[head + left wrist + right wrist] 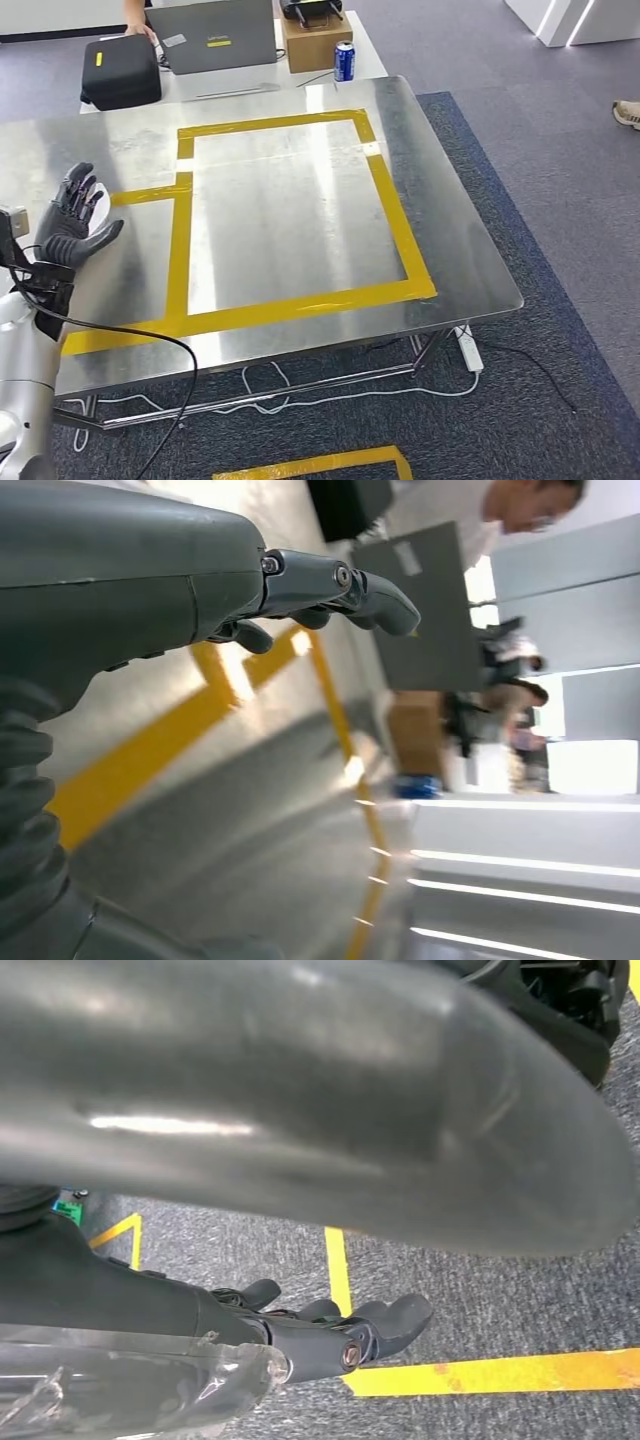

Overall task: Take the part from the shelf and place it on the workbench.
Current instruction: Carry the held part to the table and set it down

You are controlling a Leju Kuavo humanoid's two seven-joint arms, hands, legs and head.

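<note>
The steel workbench carries a yellow tape frame, and I see a white part at its left, behind my left hand. My left hand hovers over the bench's left edge with fingers spread and nothing in it. In the left wrist view its fingers stretch out above the taped surface. My right hand hangs over grey carpet with its fingers extended and nothing between them and the thumb. A clear plastic piece lies along that hand's wrist side, outside the fingers.
A second table behind the bench holds a black case, a laptop, a cardboard box and a blue can; a person's hand rests there. A power strip and cables lie under the bench. Yellow floor tape crosses the carpet.
</note>
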